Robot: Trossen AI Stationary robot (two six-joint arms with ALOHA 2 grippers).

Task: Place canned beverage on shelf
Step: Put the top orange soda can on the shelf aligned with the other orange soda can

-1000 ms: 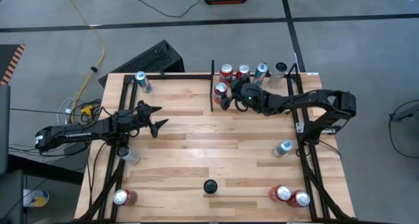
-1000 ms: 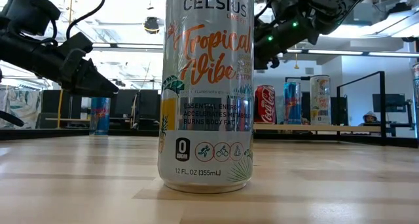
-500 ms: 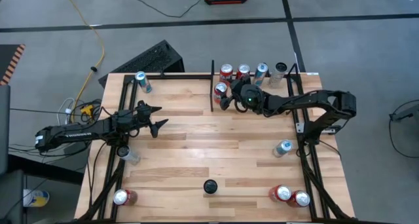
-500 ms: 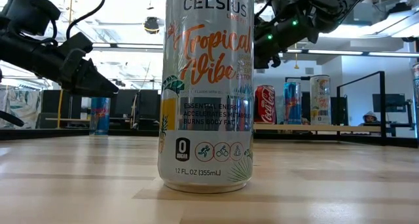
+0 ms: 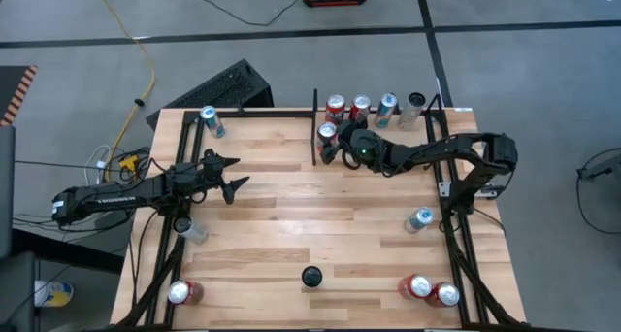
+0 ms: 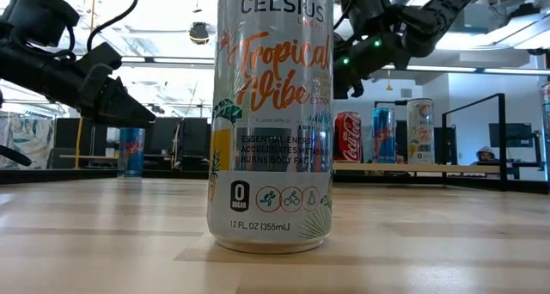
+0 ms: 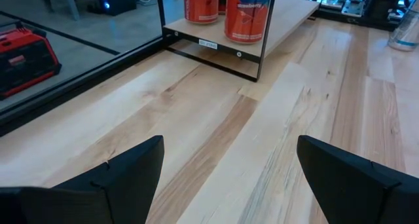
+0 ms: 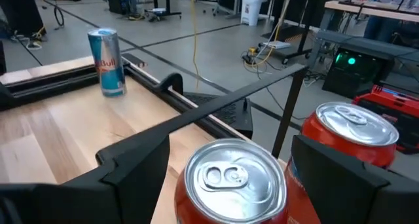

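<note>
A red can [image 5: 327, 133] stands upright on the light wood shelf [image 5: 393, 130] at the table's far right, just right of the thin black divider bar [image 5: 315, 128]. My right gripper [image 5: 335, 143] is over it, open. In the right wrist view its fingers stand on either side of the can's top [image 8: 229, 178]. Several more cans [image 5: 374, 106] stand along the shelf's back, and the nearest red one shows in the right wrist view [image 8: 353, 139]. My left gripper [image 5: 236, 175] waits open and empty above the table's left side, and shows in the left wrist view [image 7: 229, 178]. My right gripper's fingers [image 8: 134, 165] come slanting down from the table's right and flank the red can's upper wall [image 8: 186, 191]. I cannot tell whether they touch it. The can stands upright with its base on the shelf.
A tall Celsius can [image 5: 311, 275] stands near the table's front middle and fills the low view [image 6: 271, 113]. A blue can [image 5: 209, 120] stands at the far left. Other cans stand at the near right [image 5: 432, 290], the right edge [image 5: 419, 218] and the near left [image 5: 181, 293].
My right gripper has shifted slightly toward the table's left edge and down over the red can, and its arm's elbow has come in toward the left. The red can has stayed where it was.
</note>
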